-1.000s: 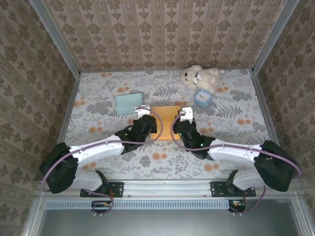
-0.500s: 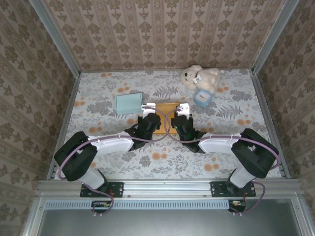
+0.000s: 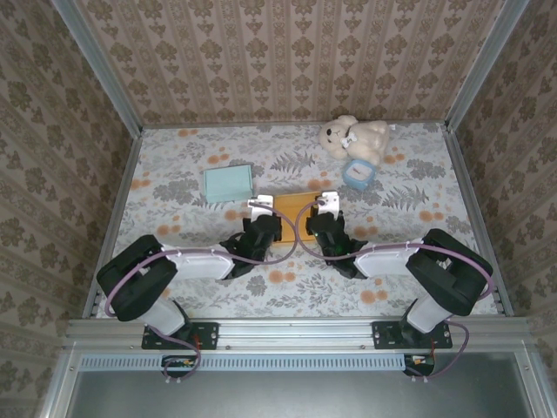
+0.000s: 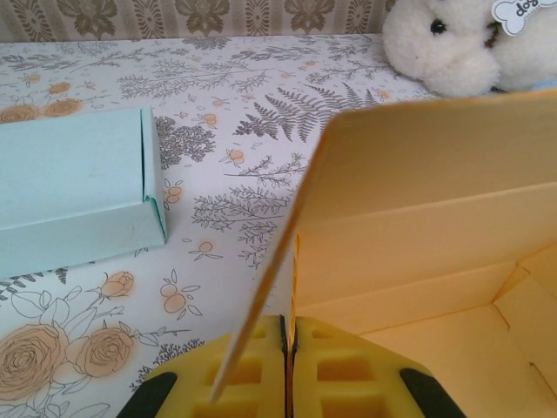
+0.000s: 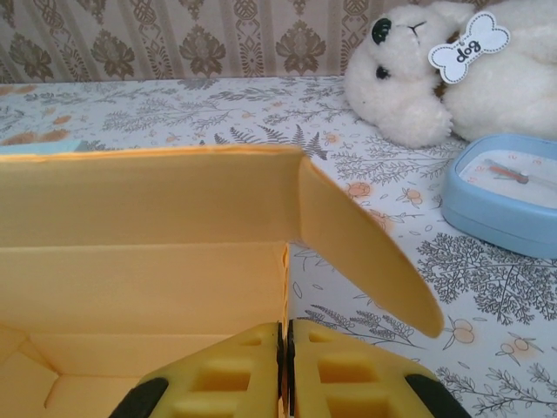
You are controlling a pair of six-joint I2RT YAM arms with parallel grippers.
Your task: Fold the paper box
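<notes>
both arms dropped low and reached in since 1 s ago. left claw [image 4: 287, 348] and right claw [image 5: 285, 348] each pinched shut on a box [image 3: 294, 205] side wall, mid tabletop [image 3: 174, 174]. walls up, guessing flaps next.

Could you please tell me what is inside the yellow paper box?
The paper box looks empty as far as it shows: bare yellow inner walls and floor. Its nearest floor strip is hidden behind the right gripper's fingers.

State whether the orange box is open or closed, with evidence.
Open: the box shows its empty inside, and its side flap sticks out untucked.
</notes>
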